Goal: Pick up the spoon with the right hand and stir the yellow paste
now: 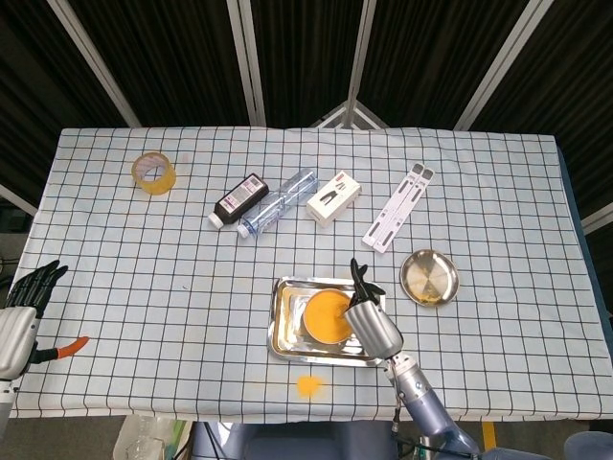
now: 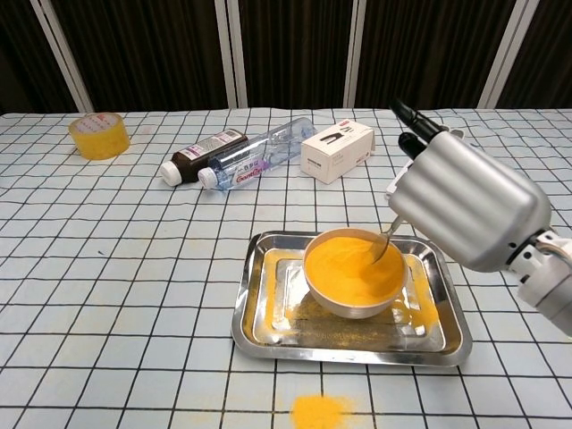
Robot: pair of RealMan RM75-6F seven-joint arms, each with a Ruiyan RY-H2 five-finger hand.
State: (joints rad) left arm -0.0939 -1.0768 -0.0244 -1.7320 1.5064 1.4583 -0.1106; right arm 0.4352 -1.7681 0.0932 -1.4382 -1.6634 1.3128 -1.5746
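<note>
Our right hand [image 2: 465,201] grips the spoon [image 2: 382,246] in the paste bowl [image 2: 353,273]; a box [image 2: 336,150] and bottles [image 2: 255,161] lie behind, and our left hand [image 1: 21,311] rests open.

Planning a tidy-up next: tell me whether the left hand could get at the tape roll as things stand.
Probably yes. The left hand hangs open off the table's near left edge, holding nothing, and the tape roll sits alone in the far left corner with bare cloth between. It would be a long stretch, though.

Two bottles [image 1: 239,200] [image 1: 277,202], one bowl [image 2: 354,273], one tray [image 2: 259,315].
</note>
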